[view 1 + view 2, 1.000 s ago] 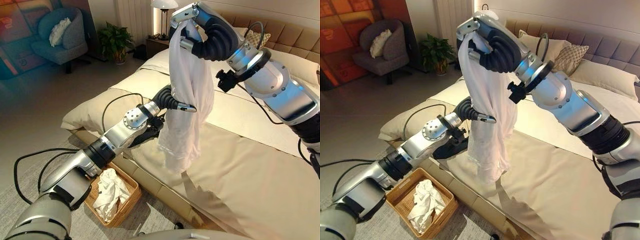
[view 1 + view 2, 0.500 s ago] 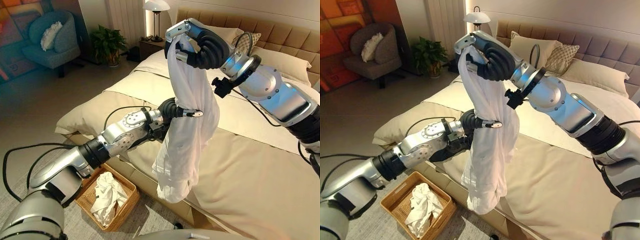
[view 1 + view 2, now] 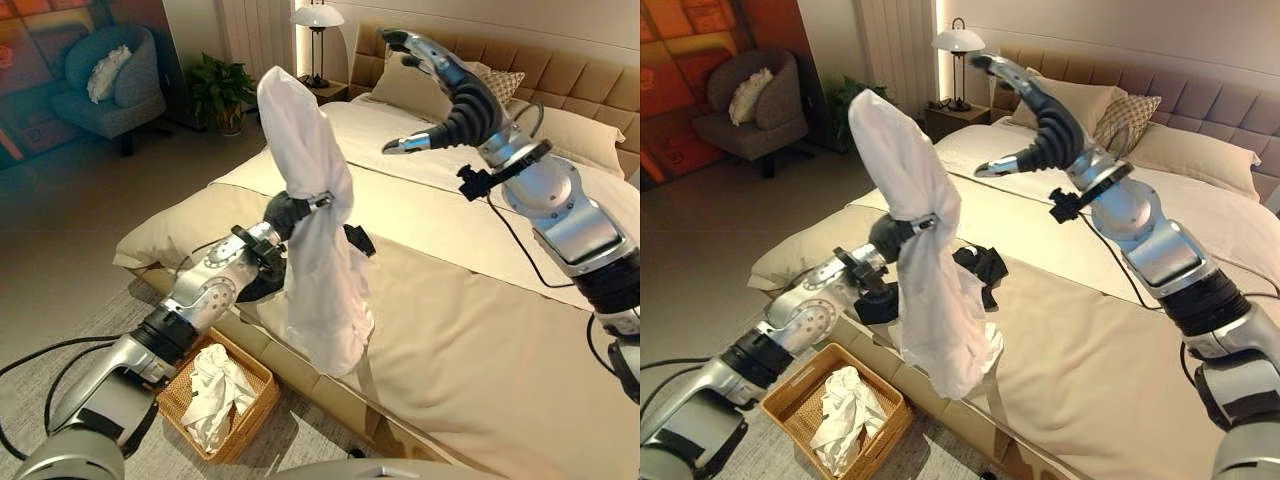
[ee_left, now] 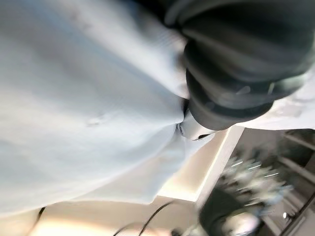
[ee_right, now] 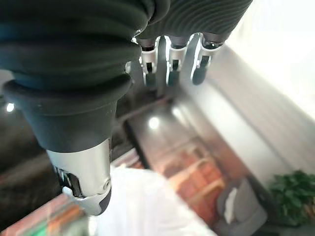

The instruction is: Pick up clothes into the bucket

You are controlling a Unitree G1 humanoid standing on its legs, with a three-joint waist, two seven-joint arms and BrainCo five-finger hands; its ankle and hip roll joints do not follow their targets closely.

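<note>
Released by right hand (image 3: 440, 95), fingers now spread above bed (image 3: 480, 330); white garment (image 3: 310, 220) clamped in left hand (image 3: 290, 212) over bed's edge, above basket (image 3: 250, 385).

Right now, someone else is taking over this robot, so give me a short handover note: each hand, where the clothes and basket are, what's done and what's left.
Left hand: shut on the white garment, which hangs from it over the bed's edge.
Right hand: open, raised above the bed, holding nothing.
Wicker basket: on the floor beside the bed, below the left arm, with one white cloth already in it.
A dark garment lies on the bed behind the hanging one.
Left: bring the white garment over the basket and drop it in, then probably fetch the dark one.
</note>
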